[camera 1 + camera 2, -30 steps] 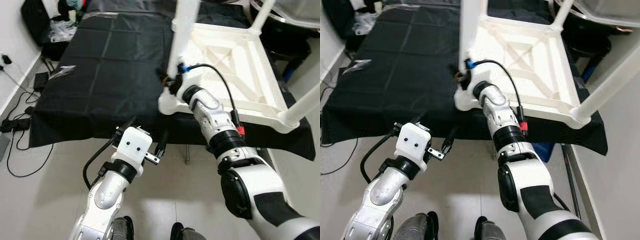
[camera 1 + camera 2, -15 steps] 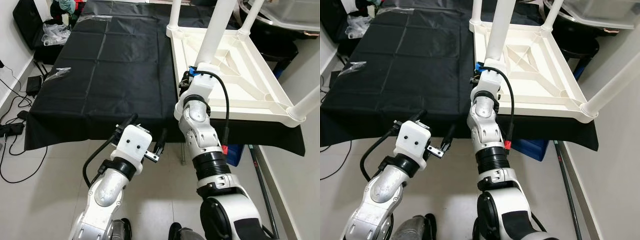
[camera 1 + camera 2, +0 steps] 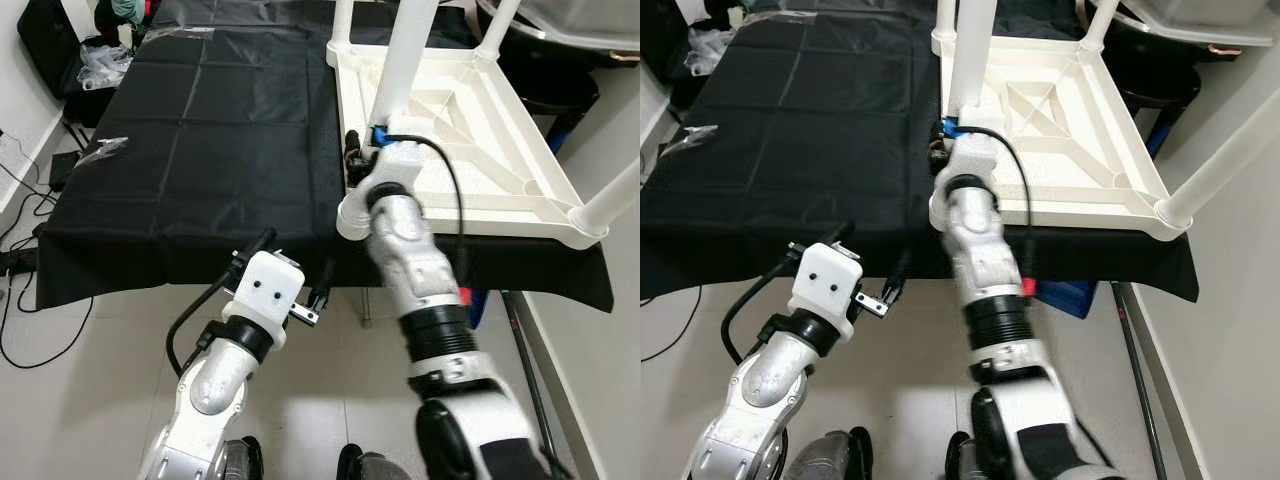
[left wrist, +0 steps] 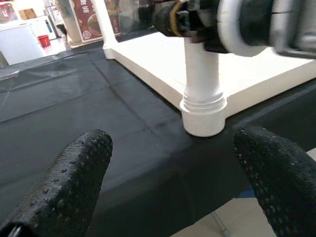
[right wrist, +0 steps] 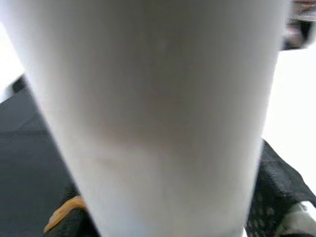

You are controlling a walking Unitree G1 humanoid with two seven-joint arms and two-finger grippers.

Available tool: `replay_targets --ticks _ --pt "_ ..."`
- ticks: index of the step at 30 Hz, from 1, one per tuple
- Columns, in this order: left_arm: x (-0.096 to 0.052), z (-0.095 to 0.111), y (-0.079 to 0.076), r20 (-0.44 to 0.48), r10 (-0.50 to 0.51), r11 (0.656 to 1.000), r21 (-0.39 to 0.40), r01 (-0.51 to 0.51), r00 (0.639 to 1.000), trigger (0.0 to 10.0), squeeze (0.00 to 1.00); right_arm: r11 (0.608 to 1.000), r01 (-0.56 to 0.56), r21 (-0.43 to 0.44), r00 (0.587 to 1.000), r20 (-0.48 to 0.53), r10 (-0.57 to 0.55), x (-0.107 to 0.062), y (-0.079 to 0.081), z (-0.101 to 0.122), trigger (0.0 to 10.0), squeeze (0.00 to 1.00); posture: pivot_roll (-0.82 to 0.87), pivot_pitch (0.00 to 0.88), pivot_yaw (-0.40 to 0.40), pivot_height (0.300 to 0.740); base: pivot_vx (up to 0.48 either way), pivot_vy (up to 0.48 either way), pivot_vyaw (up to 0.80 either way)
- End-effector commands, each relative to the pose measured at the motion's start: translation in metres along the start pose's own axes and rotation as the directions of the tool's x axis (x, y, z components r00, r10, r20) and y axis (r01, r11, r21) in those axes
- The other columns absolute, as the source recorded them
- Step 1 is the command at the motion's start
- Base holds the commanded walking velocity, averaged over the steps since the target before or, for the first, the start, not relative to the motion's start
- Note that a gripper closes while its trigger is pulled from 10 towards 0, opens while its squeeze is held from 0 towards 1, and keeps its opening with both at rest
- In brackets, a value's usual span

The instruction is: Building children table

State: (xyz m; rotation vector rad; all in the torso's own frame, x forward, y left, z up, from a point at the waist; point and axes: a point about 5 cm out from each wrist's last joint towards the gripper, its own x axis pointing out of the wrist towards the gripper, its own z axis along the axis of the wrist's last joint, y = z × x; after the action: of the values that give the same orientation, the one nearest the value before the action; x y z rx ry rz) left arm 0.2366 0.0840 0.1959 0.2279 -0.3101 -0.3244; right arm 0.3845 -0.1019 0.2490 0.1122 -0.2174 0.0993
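White table (image 3: pixel 470 150), upturned on black cloth (image 3: pixel 200 140); near leg (image 3: pixel 405 55) clamped by right gripper (image 3: pixel 358 152); left gripper (image 3: pixel 295 268) spread, idle at 7 o'clock.

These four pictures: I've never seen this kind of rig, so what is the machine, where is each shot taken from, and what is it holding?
It is a humanoid robot with two silver arms, each ending in two black fingers. The two wide pictures come from its head camera, looking down at its own arms. The other two come from cameras on the wrists, looking along the fingers.

Before it is a surface under a black cloth. On it lies a white children's table, upside down, legs pointing up. The right gripper is at the near-corner leg; its wrist view shows that leg pressed close between the black fingers, so it appears to be gripping it. The left gripper hovers open, low in front of the cloth edge, holding nothing.
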Motion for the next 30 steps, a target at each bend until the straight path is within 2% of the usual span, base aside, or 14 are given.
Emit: replay_targets --ticks 1,2,3,4,6,8,9,11,16,21,26,27,28,30 --pt "-0.003 -0.002 -0.002 -0.012 -0.005 1.0 0.002 0.005 1.0 10.0 0.0 0.992 -0.11 0.061 0.99 -0.085 0.115 0.0 -0.008 -0.012 10.0 0.0 0.18 0.201 -0.074 0.74 0.0 0.0 0.0" --pt "-0.002 -0.002 -0.002 -0.012 -0.007 1.0 0.001 0.007 1.0 10.0 0.0 0.964 -0.25 0.095 0.959 -0.11 0.26 0.002 -0.009 -0.014 10.0 0.0 0.18 0.203 -0.075 0.74 0.0 0.0 0.0" --pt "-0.002 -0.002 -0.002 -0.012 -0.009 1.0 0.001 0.009 1.0 10.0 0.0 0.935 -0.336 0.117 0.929 -0.122 0.349 0.002 -0.011 -0.014 10.0 0.0 0.18 0.203 -0.075 0.74 0.0 0.0 0.0" --pt "-0.002 -0.002 -0.002 -0.012 -0.009 1.0 0.001 0.009 1.0 10.0 0.0 0.935 -0.336 0.117 0.929 -0.122 0.349 0.002 -0.011 -0.014 10.0 0.0 0.18 0.203 -0.075 0.74 0.0 0.0 0.0" --pt "-0.002 -0.002 -0.002 -0.011 -0.011 1.0 0.001 0.011 1.0 10.0 0.0 0.843 -0.523 0.127 0.838 -0.1 0.536 0.003 -0.012 -0.007 10.0 0.0 0.19 0.205 -0.073 0.74 0.0 0.0 0.0" --pt "-0.002 -0.002 -0.002 -0.01 -0.01 1.0 0.002 0.01 1.0 10.0 0.0 0.778 -0.613 0.137 0.776 -0.082 0.626 0.004 -0.013 -0.001 10.0 0.0 0.19 0.206 -0.075 0.74 0.0 0.0 0.0" --pt "-0.002 -0.002 -0.002 -0.01 -0.01 1.0 0.002 0.01 1.0 10.0 0.0 0.778 -0.613 0.137 0.776 -0.082 0.626 0.004 -0.013 -0.001 10.0 0.0 0.19 0.206 -0.075 0.74 0.0 0.0 0.0" --pt "-0.002 -0.002 -0.001 -0.01 -0.008 1.0 0.004 0.008 1.0 10.0 0.0 0.732 -0.665 0.149 0.732 -0.066 0.679 0.008 -0.01 0.005 10.0 0.0 0.2 0.209 -0.073 0.74 0.0 0.0 0.0" --pt "-0.003 -0.001 0.001 -0.012 -0.006 1.0 0.01 0.006 1.0 10.0 0.0 0.701 -0.694 0.163 0.708 -0.026 0.706 0.019 -0.002 0.016 10.0 0.0 0.21 0.214 -0.075 0.74 0.0 0.0 0.0" --pt "-0.003 0.0 0.002 -0.012 -0.001 1.0 0.014 0.001 1.0 10.0 0.0 0.703 -0.694 0.152 0.71 -0.011 0.704 0.025 0.005 0.022 10.0 0.0 0.21 0.228 -0.073 0.74 0.0 0.0 0.0" --pt "-0.003 0.001 0.005 -0.011 0.009 1.0 0.019 -0.009 1.0 10.0 0.0 0.714 -0.689 0.12 0.715 -0.046 0.698 0.029 0.012 0.021 10.0 0.0 0.22 0.226 -0.08 0.74 0.0 0.0 0.0" --pt "-0.003 0.001 0.005 -0.013 0.01 1.0 0.019 -0.01 1.0 10.0 0.0 0.72 -0.688 0.096 0.717 -0.064 0.694 0.029 0.013 0.019 10.0 0.9 0.21 0.228 -0.079 0.74 0.0 0.0 0.0" --pt "-0.004 0.0 0.004 -0.014 0.01 1.0 0.019 -0.009 1.0 10.0 0.0 0.729 -0.679 0.09 0.725 -0.078 0.685 0.029 0.013 0.016 10.0 1.0 0.21 0.231 -0.08 0.74 0.0 0.0 0.0" --pt "-0.004 0.0 0.004 -0.014 0.01 1.0 0.019 -0.009 1.0 10.0 0.0 0.729 -0.679 0.09 0.725 -0.078 0.685 0.029 0.013 0.016 10.0 1.0 0.21 0.231 -0.08 0.74 0.0 0.0 0.0"
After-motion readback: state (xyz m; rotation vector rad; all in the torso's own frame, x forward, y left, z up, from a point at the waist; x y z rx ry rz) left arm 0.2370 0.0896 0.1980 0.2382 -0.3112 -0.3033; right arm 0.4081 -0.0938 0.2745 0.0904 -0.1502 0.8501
